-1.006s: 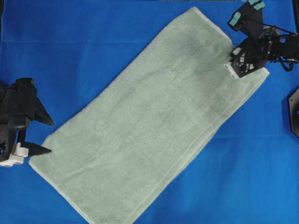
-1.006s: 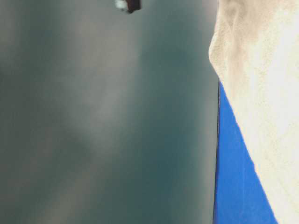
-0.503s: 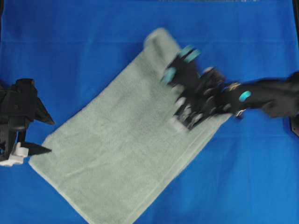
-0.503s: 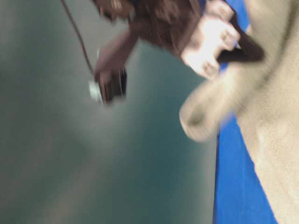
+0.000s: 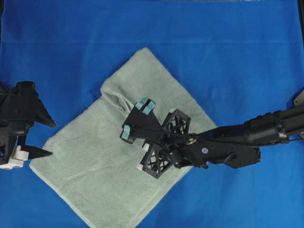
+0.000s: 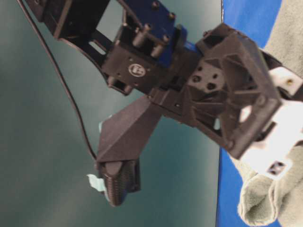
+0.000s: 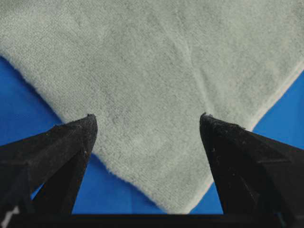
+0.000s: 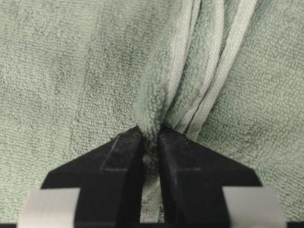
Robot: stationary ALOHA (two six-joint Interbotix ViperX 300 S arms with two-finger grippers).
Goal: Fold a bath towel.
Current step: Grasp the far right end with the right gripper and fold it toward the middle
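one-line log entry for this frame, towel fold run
stage: fold in progress | right gripper: shut on bath towel edge, over towel middle | left gripper: open, at near-left corner, not gripping | surface: blue cloth

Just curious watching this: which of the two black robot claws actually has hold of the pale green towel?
The right gripper, reaching over the pale sage-green terry bath towel: its fingers pinch a bunched fold. The left gripper stands wide open at a corner.

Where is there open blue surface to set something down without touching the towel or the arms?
The widest free patch is the blue cloth along the top edge, above the bath towel. More lies at bottom right, below the right arm. The middle is crowded: the right gripper pinches a towel fold there. The left gripper hovers open at the towel's left corner.
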